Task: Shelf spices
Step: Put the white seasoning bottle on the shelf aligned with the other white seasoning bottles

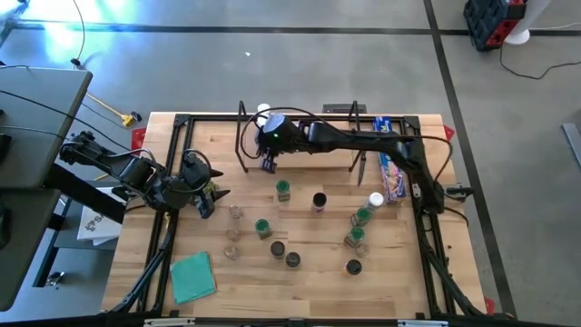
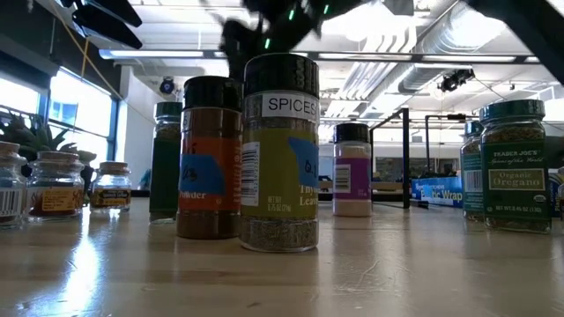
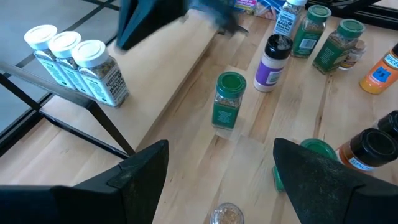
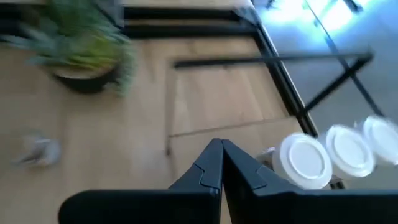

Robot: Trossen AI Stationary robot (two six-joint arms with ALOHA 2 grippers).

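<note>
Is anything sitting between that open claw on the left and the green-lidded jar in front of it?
No. In the left wrist view, bare table lies between the open left gripper and the green-lidded jar. A clear jar sits nearer, just under the fingers, and another green lid lies off to one side.

A teal cloth (image 1: pixel 193 276) and a blue wrap box (image 1: pixel 389 170) lie on the table (image 1: pixel 309 286)

- Bare light-wood shelf board (image 3: pixel 186 68) lies open beside three white-lidded clear jars (image 3: pixel 74 59).
- Green-lidded jar (image 3: pixel 227 99) and, seemingly, black-lidded white jar (image 3: pixel 272 62) block the table approach.
</note>
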